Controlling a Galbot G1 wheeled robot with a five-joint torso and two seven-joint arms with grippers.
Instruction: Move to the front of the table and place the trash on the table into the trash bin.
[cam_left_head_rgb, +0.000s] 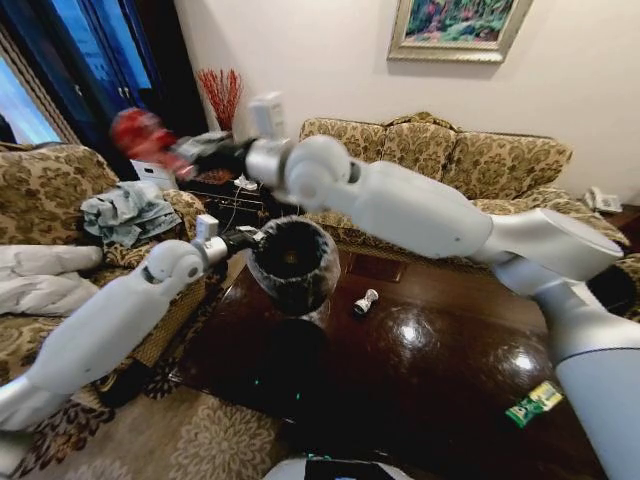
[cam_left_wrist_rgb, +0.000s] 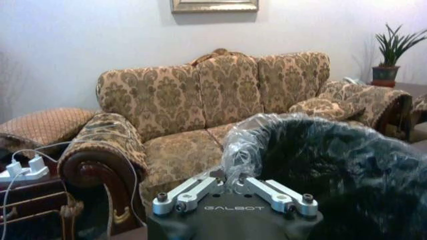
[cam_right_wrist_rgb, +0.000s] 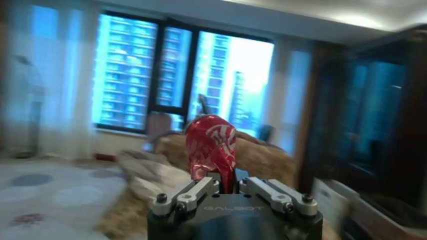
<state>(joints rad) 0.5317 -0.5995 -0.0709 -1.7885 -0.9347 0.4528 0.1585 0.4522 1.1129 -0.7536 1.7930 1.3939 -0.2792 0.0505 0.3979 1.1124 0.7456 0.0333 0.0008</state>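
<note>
My right gripper (cam_left_head_rgb: 180, 160) reaches across to the far left, up in the air, and is shut on the red crushed can (cam_left_head_rgb: 140, 134). The right wrist view shows that can (cam_right_wrist_rgb: 211, 145) standing up out of the right gripper (cam_right_wrist_rgb: 227, 181). My left gripper (cam_left_head_rgb: 243, 238) is shut on the rim of the black trash bin (cam_left_head_rgb: 293, 260), which hangs above the table's (cam_left_head_rgb: 440, 360) left end. In the left wrist view the left gripper (cam_left_wrist_rgb: 233, 182) pinches the bin's clear bag (cam_left_wrist_rgb: 250, 137). A small silver can (cam_left_head_rgb: 366, 302) and a green wrapper (cam_left_head_rgb: 533, 403) lie on the table.
A patterned sofa (cam_left_head_rgb: 450, 160) runs behind the table. An armchair (cam_left_head_rgb: 60, 200) with a heap of cloth (cam_left_head_rgb: 125, 212) stands on the left. Between them is a dark side table (cam_left_head_rgb: 225, 195) with chargers and red branches. Patterned carpet (cam_left_head_rgb: 200, 440) lies at the near left.
</note>
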